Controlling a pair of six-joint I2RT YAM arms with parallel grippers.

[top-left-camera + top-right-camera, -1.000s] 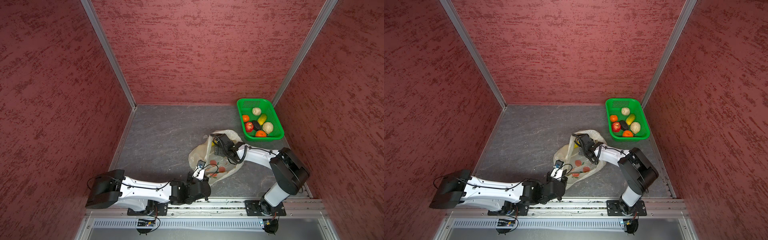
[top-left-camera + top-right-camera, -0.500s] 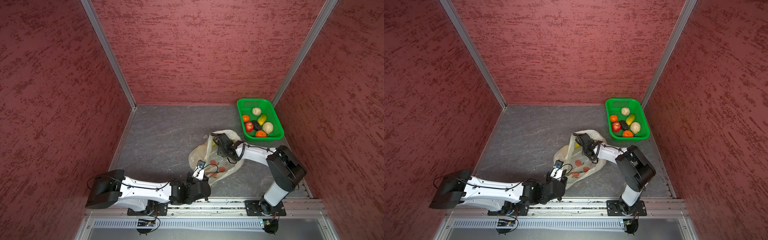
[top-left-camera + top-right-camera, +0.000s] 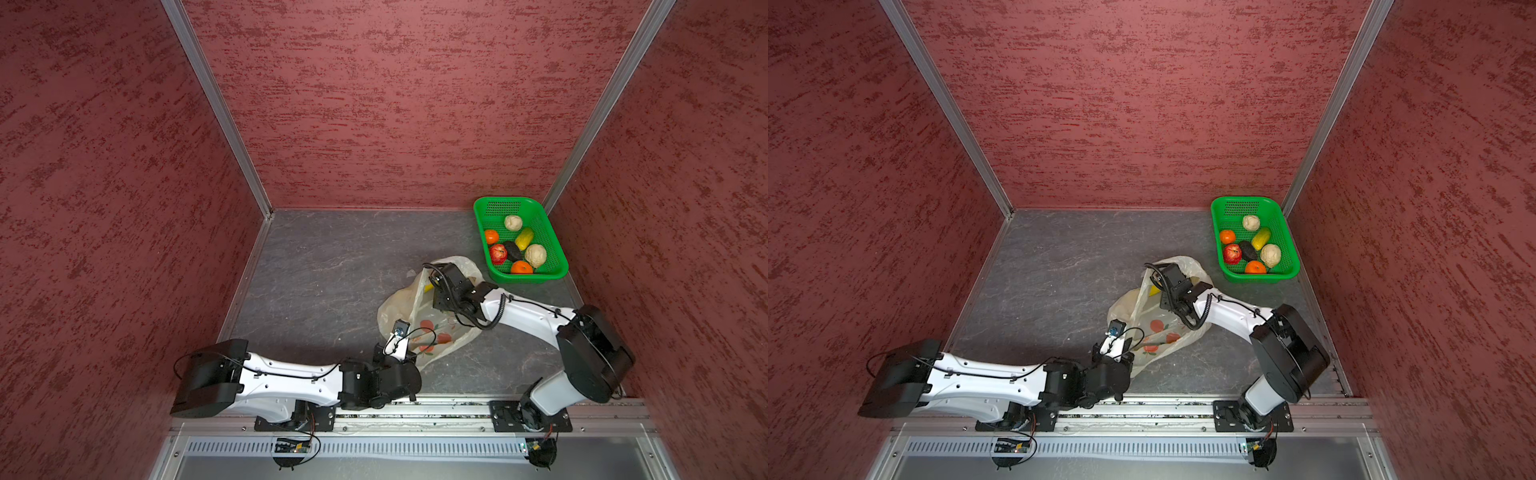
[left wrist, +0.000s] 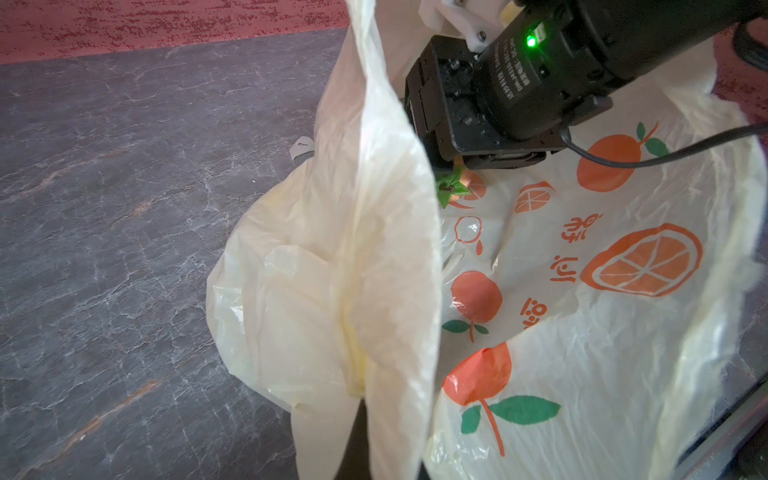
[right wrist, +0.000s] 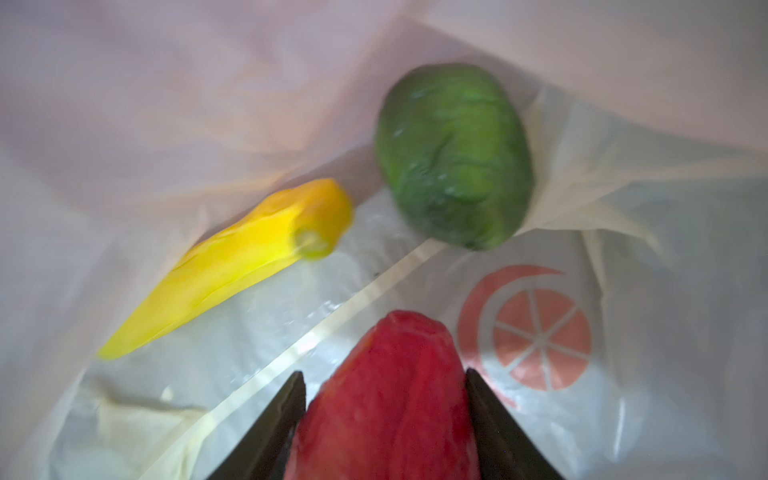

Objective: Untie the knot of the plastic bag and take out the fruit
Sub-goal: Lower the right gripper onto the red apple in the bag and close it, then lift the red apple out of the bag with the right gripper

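The plastic bag (image 3: 432, 336) (image 3: 1158, 332), cream with orange fruit prints, lies open on the grey floor near the front. My left gripper (image 4: 365, 465) is shut on a strip of the bag's mouth and holds it up. My right gripper (image 5: 384, 374) reaches inside the bag, and in both top views the bag and wrist hide its fingers. It is shut on a red fruit (image 5: 395, 395), with one finger pressed against each side. A yellow banana (image 5: 232, 266) and a green bumpy fruit (image 5: 453, 153) lie deeper in the bag. The knot is out of view.
A green basket (image 3: 528, 277) (image 3: 1258, 277) stands in the back right corner, just beyond the bag, with several fruits in it. Red walls close the floor on three sides. A metal rail (image 3: 436, 405) with both arm bases runs along the front.
My right gripper's jaws have closed from wide open onto the red fruit inside the bag. The left gripper has kept its hold on the bag without moving.
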